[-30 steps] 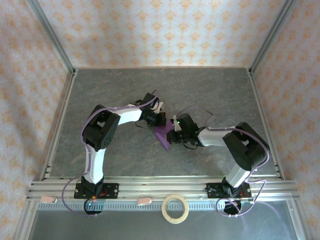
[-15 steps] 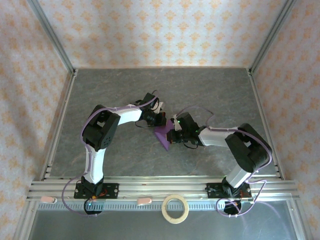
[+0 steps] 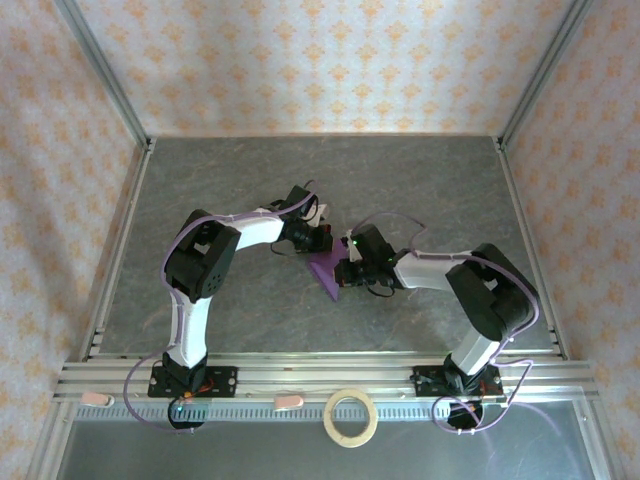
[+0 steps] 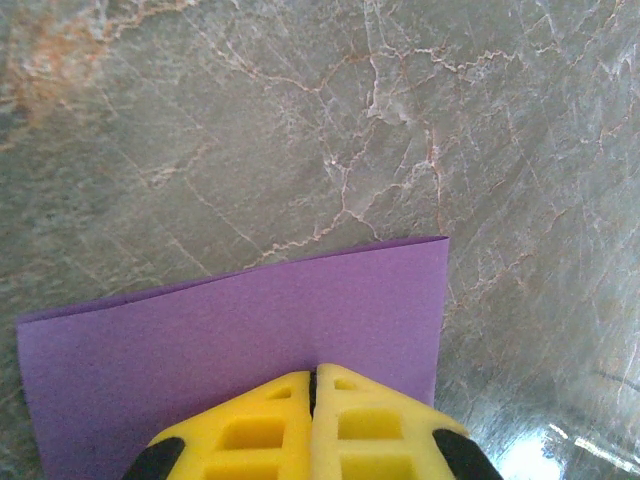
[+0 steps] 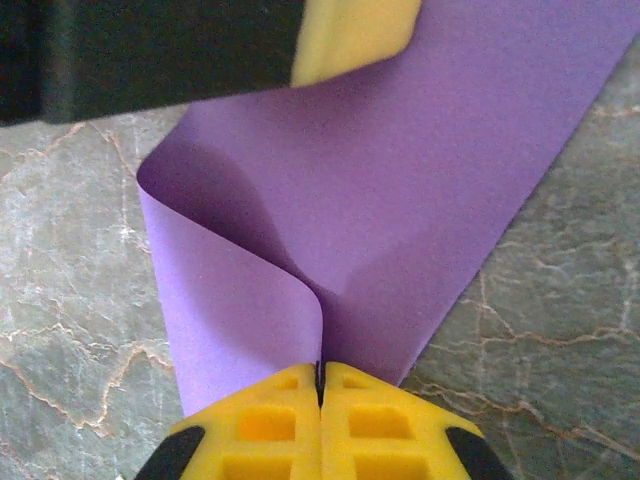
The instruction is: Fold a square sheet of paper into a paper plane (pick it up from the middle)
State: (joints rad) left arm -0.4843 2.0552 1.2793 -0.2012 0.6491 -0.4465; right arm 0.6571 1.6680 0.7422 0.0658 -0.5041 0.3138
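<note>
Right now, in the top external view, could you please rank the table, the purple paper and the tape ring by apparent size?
1. table
2. tape ring
3. purple paper, partly covered, so its rank against the ring is unsure

black-white arms (image 3: 187, 320), yellow fingers (image 4: 250, 430), purple cables (image 3: 220, 214)
</note>
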